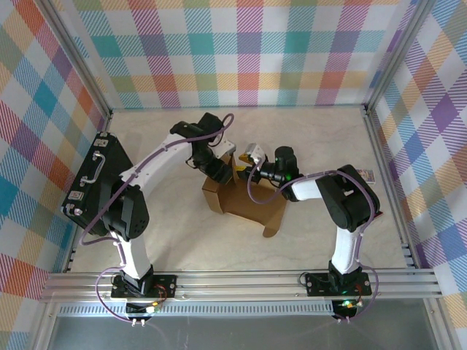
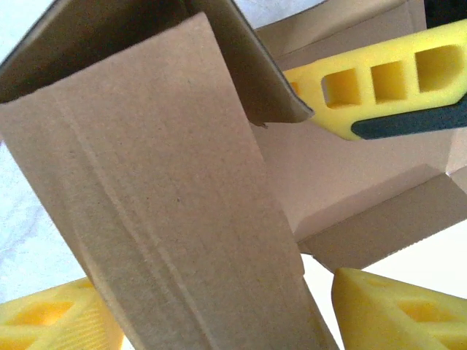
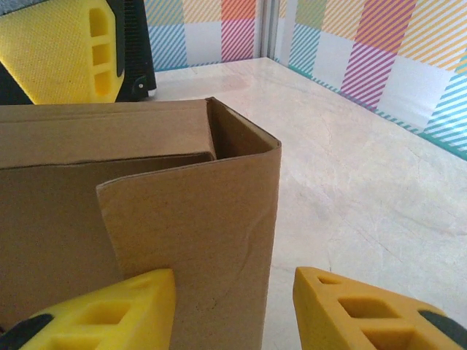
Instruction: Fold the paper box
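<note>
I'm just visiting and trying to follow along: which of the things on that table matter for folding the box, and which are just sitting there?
Part of the job:
- paper box, brown cardboard, partly folded, mid-table between the two arms

Just lying about:
- black hard case, by the left wall
- small packet, by the right wall

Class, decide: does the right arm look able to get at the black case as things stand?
Probably not: the black case lies at the far left, and the paper box and the left arm stand between it and the right claw.
</note>
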